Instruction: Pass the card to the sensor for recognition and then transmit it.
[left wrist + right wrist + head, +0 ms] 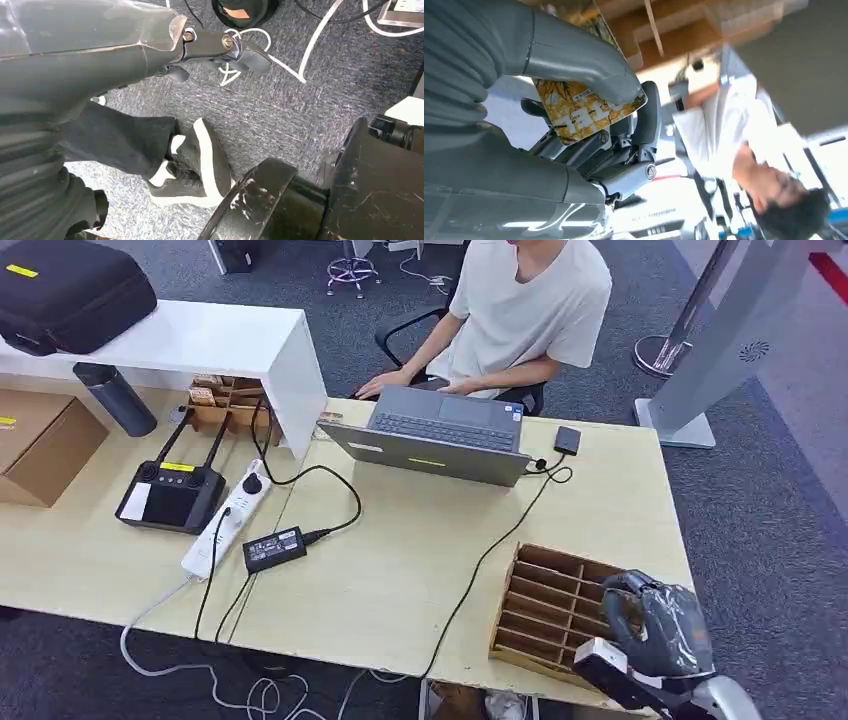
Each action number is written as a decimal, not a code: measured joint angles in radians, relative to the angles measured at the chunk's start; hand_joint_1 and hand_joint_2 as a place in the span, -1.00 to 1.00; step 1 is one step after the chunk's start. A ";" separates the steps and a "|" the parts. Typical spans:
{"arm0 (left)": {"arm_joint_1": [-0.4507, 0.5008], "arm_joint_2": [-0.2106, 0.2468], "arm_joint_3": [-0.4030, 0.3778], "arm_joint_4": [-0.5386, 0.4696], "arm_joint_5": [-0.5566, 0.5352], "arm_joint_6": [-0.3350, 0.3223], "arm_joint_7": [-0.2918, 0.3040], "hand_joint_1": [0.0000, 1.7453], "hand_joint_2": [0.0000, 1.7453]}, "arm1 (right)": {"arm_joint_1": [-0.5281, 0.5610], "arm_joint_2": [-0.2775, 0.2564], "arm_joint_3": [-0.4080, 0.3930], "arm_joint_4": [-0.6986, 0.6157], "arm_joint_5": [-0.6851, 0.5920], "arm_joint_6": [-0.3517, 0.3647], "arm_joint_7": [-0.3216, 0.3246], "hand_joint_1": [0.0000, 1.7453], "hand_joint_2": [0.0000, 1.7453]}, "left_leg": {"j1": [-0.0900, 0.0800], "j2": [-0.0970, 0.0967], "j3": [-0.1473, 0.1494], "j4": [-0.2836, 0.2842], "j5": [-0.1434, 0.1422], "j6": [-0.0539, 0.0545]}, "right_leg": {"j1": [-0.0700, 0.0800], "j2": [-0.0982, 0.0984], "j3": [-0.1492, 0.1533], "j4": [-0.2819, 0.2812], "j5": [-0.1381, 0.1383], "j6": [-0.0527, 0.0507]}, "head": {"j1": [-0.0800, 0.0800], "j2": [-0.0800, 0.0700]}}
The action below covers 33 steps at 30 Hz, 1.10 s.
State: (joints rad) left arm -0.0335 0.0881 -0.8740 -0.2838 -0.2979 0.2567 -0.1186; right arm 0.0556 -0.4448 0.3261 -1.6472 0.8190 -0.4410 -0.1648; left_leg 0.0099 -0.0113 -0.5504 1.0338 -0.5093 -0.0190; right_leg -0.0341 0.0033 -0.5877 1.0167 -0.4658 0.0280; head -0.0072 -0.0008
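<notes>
My right hand (655, 625) hovers over the wooden slotted rack (548, 605) at the table's near right corner. In the right wrist view its thumb (584, 65) presses a yellow patterned card (584, 110) against the dark fingers (644, 120), with the rack's wooden slots (659, 30) just beyond. A small black sensor box (567, 439) lies at the far edge of the table, wired to the grey laptop (440, 435). My left hand (220, 47) hangs over the grey carpet with its fingers stretched out and nothing in them.
A person in a white shirt (525, 310) sits behind the laptop. On the left part of the table (400, 570) lie a black adapter (274, 548), a white power strip (225, 520), a black controller (172, 495) and cables. A white shelf (220, 340) and a cardboard box (40, 445) stand far left.
</notes>
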 joint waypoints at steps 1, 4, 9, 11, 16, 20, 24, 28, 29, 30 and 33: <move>-0.001 0.000 -0.001 0.000 0.000 -0.001 0.000 -1.00 1.00 | -0.006 0.000 -0.008 -0.005 0.002 0.002 -0.004 1.00 1.00 | 0.000 0.000 0.000 0.000 0.000 0.000 | 0.000 0.000 0.000 0.000 0.000 0.000 | 0.000 0.000; -0.004 0.000 -0.003 0.000 0.000 -0.002 0.000 -1.00 1.00 | -0.013 0.001 -0.024 -0.012 0.007 0.005 -0.007 1.00 1.00 | 0.000 0.000 0.000 0.000 0.000 0.000 | 0.000 0.000 0.000 0.000 0.000 0.000 | 0.000 0.000; -0.009 0.000 -0.008 0.000 0.000 -0.009 0.002 -1.00 1.00 | -0.074 0.002 -0.038 -0.018 0.023 0.003 -0.024 1.00 1.00 | 0.000 0.001 -0.002 0.000 0.000 0.000 | 0.000 0.002 -0.001 0.000 0.000 0.000 | 0.000 0.000; -0.015 0.000 -0.014 0.000 0.000 -0.016 0.007 -1.00 1.00 | -0.151 -0.002 -0.039 -0.018 0.029 0.027 -0.024 1.00 1.00 | 0.000 0.003 -0.001 0.000 0.000 0.000 | 0.000 0.003 -0.001 0.000 0.001 0.000 | 0.000 0.000; -0.029 -0.001 -0.024 0.000 0.000 -0.028 0.021 -1.00 1.00 | -0.362 -0.016 -0.030 -0.009 0.051 0.095 -0.018 1.00 1.00 | 0.000 0.003 -0.002 0.000 0.003 0.000 | 0.000 0.003 -0.002 0.000 0.004 -0.001 | 0.000 0.000; -0.040 -0.003 -0.030 0.000 0.000 -0.042 0.032 -1.00 1.00 | -0.548 -0.020 -0.001 0.024 0.062 0.157 -0.001 1.00 1.00 | 0.000 0.003 -0.003 0.000 0.005 0.000 | -0.001 0.003 -0.004 0.001 0.006 -0.001 | 0.000 0.000; -0.049 -0.006 -0.034 0.000 0.000 -0.051 0.038 -1.00 1.00 | -0.705 -0.020 0.050 0.077 0.072 0.202 0.016 1.00 1.00 | 0.000 0.000 -0.004 0.000 0.006 -0.001 | 0.000 0.001 -0.004 0.001 0.006 -0.001 | 0.000 0.000; -0.057 -0.010 -0.037 0.000 0.000 -0.064 0.047 -1.00 1.00 | -0.835 -0.015 0.117 0.151 0.107 0.273 0.047 1.00 1.00 | 0.000 0.001 -0.006 0.000 0.006 -0.001 | 0.000 0.002 -0.006 0.002 0.007 -0.002 | 0.000 0.000; -0.062 -0.011 -0.038 0.000 0.000 -0.066 0.054 -1.00 1.00 | -0.877 -0.009 0.141 0.185 0.123 0.300 0.060 1.00 1.00 | 0.000 0.001 -0.006 0.000 0.006 -0.001 | 0.000 0.002 -0.006 0.002 0.007 -0.002 | 0.000 0.000; -0.065 -0.013 -0.038 0.000 0.000 -0.069 0.056 -1.00 1.00 | -0.915 -0.003 0.157 0.208 0.135 0.316 0.068 1.00 1.00 | 0.000 0.001 -0.006 0.000 0.006 -0.001 | 0.000 0.002 -0.006 0.002 0.007 -0.002 | 0.000 0.000; -0.076 -0.017 -0.038 0.000 0.000 -0.082 0.059 -1.00 1.00 | -1.037 0.040 0.247 0.349 0.182 0.354 0.093 1.00 1.00 | 0.000 0.000 -0.006 0.000 0.008 -0.002 | 0.000 0.002 -0.006 0.002 0.008 -0.001 | 0.000 0.000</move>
State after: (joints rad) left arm -0.1098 0.0709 -0.9121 -0.2838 -0.2979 0.1743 -0.0595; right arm -0.9813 -0.4051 0.5727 -1.2987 1.0014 -0.0870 -0.0721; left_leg 0.0100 -0.0109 -0.5566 1.0339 -0.5015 -0.0207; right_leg -0.0344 0.0049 -0.5941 1.0183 -0.4580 0.0267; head -0.0072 -0.0008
